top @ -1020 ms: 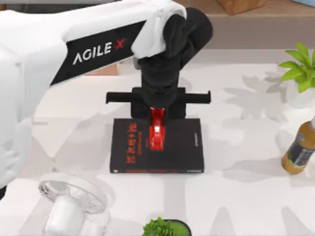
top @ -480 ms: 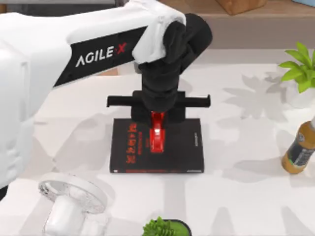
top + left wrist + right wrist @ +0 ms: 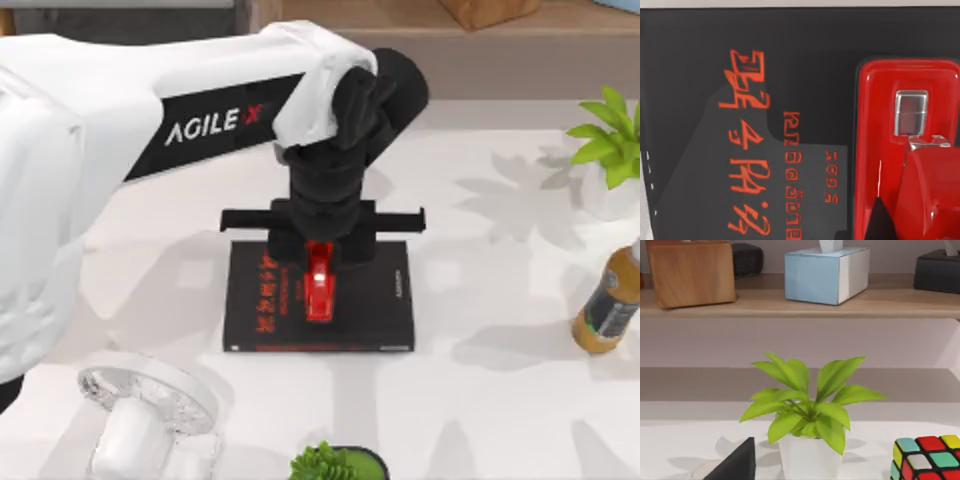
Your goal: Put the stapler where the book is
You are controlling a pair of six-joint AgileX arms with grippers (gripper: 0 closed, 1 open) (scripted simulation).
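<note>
The black book [image 3: 375, 310] with red lettering lies flat at the table's middle. Over its cover is the red stapler [image 3: 319, 290], lengthwise along the book's short side. My left gripper [image 3: 320, 252] reaches in from the left and stands above the book's far edge, shut on the stapler's far end. In the left wrist view the stapler [image 3: 907, 150] with its silvery patch sits close over the book's cover [image 3: 705, 75]; I cannot tell whether it touches. My right gripper [image 3: 735, 465] is parked facing a potted plant.
A brown bottle [image 3: 610, 305] and a potted plant [image 3: 610, 130] stand at the right edge. A white object [image 3: 150, 410] is at the front left and another plant [image 3: 335, 463] at the front. A colour cube [image 3: 927, 457] sits beside the right-hand plant.
My left gripper has carried the stapler a little toward the table's near edge, farther over the book's cover. The book has stayed put.
</note>
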